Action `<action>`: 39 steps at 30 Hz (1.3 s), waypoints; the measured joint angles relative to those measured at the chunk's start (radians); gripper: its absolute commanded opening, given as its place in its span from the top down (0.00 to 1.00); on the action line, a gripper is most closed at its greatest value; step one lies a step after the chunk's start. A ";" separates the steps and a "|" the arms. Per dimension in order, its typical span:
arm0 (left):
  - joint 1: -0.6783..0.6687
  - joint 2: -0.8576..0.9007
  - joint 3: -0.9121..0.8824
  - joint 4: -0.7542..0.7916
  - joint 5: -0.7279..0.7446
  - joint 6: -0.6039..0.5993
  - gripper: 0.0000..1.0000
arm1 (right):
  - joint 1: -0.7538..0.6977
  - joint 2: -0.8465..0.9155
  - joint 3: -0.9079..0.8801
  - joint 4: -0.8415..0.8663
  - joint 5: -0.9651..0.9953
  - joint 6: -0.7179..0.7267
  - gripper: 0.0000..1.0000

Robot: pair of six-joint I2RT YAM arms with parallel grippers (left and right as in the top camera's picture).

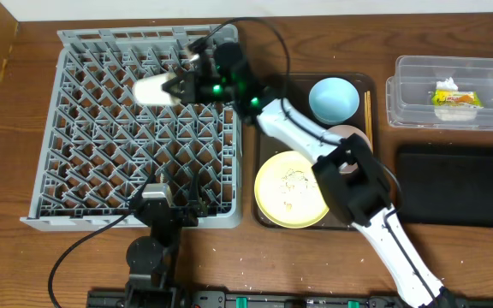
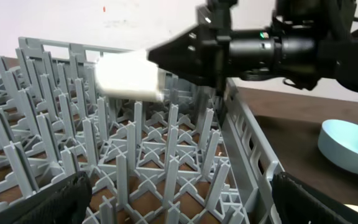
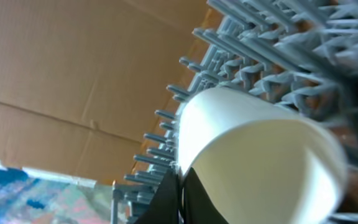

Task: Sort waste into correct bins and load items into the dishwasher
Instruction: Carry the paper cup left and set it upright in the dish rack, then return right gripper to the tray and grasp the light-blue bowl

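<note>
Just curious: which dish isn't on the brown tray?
The white cup, held by the right gripper over the grey rack; the others sit on the tray.

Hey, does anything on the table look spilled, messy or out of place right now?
Only the yellow plate in the brown tray: loose rice grains are scattered over it. The white cup lies sideways, but the right gripper is holding it over the grey rack, so that is no spill.
</note>
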 measured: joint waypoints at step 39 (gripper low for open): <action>0.000 0.000 0.000 0.000 0.000 0.000 0.06 | -0.098 -0.501 -0.013 -0.945 0.576 -0.364 0.01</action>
